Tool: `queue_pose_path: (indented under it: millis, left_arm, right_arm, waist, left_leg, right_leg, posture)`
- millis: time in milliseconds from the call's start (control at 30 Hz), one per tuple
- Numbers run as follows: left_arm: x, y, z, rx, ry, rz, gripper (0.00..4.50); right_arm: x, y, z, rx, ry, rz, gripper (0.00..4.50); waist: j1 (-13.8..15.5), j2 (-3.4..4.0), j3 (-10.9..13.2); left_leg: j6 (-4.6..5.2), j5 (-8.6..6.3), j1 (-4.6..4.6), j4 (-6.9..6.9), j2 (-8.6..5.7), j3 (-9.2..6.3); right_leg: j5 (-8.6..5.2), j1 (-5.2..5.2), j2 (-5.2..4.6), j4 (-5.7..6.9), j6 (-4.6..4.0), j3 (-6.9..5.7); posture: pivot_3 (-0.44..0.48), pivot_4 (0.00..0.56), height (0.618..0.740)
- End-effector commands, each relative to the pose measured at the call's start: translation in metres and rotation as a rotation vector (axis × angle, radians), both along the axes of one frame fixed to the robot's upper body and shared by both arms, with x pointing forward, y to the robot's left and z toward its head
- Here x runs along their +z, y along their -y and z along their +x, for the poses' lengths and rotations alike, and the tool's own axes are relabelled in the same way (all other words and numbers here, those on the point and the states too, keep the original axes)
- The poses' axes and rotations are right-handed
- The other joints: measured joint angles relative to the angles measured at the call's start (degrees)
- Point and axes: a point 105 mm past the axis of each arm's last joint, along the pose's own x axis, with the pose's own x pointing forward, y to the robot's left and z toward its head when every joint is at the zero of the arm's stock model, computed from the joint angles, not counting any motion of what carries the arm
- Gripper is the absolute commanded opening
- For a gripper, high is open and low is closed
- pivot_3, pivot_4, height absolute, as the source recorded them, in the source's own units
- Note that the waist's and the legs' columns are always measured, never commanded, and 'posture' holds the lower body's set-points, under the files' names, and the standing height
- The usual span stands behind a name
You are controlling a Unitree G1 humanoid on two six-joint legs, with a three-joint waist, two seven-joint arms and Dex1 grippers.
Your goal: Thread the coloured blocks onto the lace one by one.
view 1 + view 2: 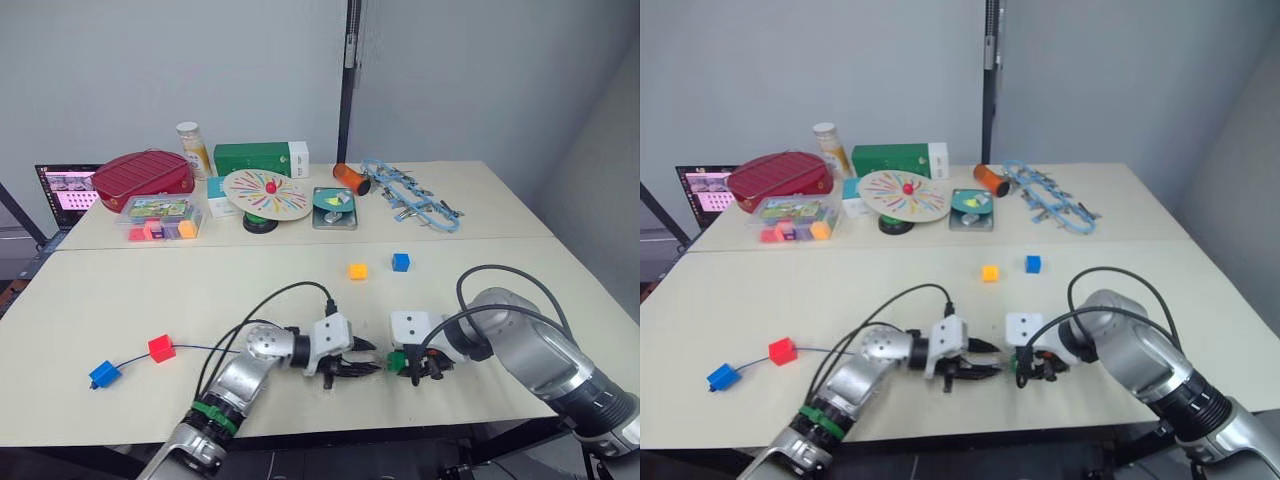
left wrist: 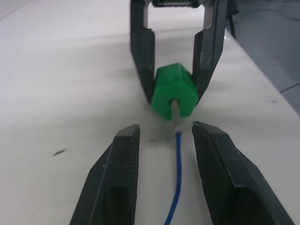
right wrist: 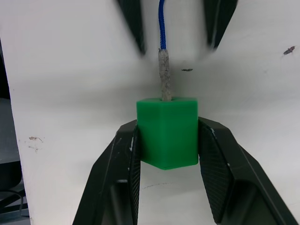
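My right gripper [image 3: 166, 140] pinches the green block [image 3: 167, 131] low over the table [image 1: 300, 290], near the front edge. The lace [image 2: 176, 187] tip sits in the block's hole. My left gripper [image 2: 164, 154] is spread, fingers either side of the lace and not touching it, so nothing pushes the tip on; I think it could slip back out if I move the block. A tilted block may jam the stiff tip. Red block [image 1: 161, 348] and blue block [image 1: 104, 374] look already threaded at left. Orange block [image 1: 357, 271] and second blue [image 1: 401, 262] wait mid-table, close together.
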Motion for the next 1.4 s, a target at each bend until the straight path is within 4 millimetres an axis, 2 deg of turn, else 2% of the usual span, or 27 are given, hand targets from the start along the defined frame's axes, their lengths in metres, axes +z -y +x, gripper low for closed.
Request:
queue_pose_path:
  millis: [33,300,467,500,933,1200,1400]
  left_arm:
    - [0.006,-0.005,-0.005,-0.003,0.013,0.0,1.71]
    - [-0.002,-0.014,-0.01,0.011,-0.013,0.057,1.71]
    - [-0.004,-0.01,-0.008,0.015,-0.014,0.058,0.19]
    - [-0.003,-0.01,-0.008,0.014,-0.013,0.057,0.0]
    - [0.007,0.023,-0.001,-0.02,-0.025,0.001,0.0]
    - [0.004,0.028,0.002,-0.011,-0.048,0.01,0.0]
    - [0.001,0.015,-0.003,-0.005,-0.115,0.014,1.83]
  right_arm:
    - [-0.005,-0.003,-0.003,0.019,-0.02,0.003,1.24]
    - [-0.005,-0.005,0.001,0.023,-0.011,0.005,1.24]
    - [-0.004,-0.005,0.002,0.022,-0.004,0.007,1.24]
    - [-0.004,-0.005,0.002,0.021,-0.003,0.007,1.24]
    - [-0.004,-0.006,0.004,0.018,0.001,0.011,1.24]
    - [-0.004,-0.006,0.003,0.015,-0.002,0.013,1.24]
    - [-0.001,-0.008,0.002,-0.002,-0.016,0.046,1.24]
  waist:
    - [0.0,0.0,0.0]
    - [-0.1,0.0,0.0]
    - [-0.1,0.0,0.0]
    - [-0.1,0.0,0.0]
    - [-0.1,-0.01,0.0]
    - [-0.1,-0.01,0.0]
    - [-0.1,-0.01,0.0]
  left_leg:
    - [0.0,0.0,0.0,0.0,0.0,0.0]
    - [-0.01,0.0,0.01,0.0,0.01,0.0]
    - [-0.01,0.01,0.01,-0.01,0.02,0.0]
    - [-0.01,0.01,0.01,0.0,0.02,0.0]
    - [-0.01,0.01,0.01,0.01,0.01,0.01]
    - [-0.01,0.01,0.01,0.01,0.01,0.02]
    - [-0.01,0.01,0.01,0.01,0.01,0.01]
  right_leg:
    - [0.0,0.0,0.0,0.0,0.0,0.0]
    - [0.0,0.0,0.01,0.0,0.0,-0.01]
    - [0.0,0.0,0.03,0.0,0.0,0.0]
    - [0.0,0.0,0.03,0.0,0.0,-0.01]
    - [0.0,0.02,0.04,0.01,0.0,0.0]
    - [0.0,0.02,0.05,0.0,0.0,0.0]
    - [0.0,0.01,0.05,0.01,0.0,0.0]
  posture:
    - [0.0,0.15,0.74]
    - [0.0,0.15,0.74]
    - [0.0,0.15,0.74]
    - [0.0,0.15,0.74]
    - [0.0,0.15,0.74]
    - [0.0,0.15,0.74]
    - [0.0,0.15,0.74]
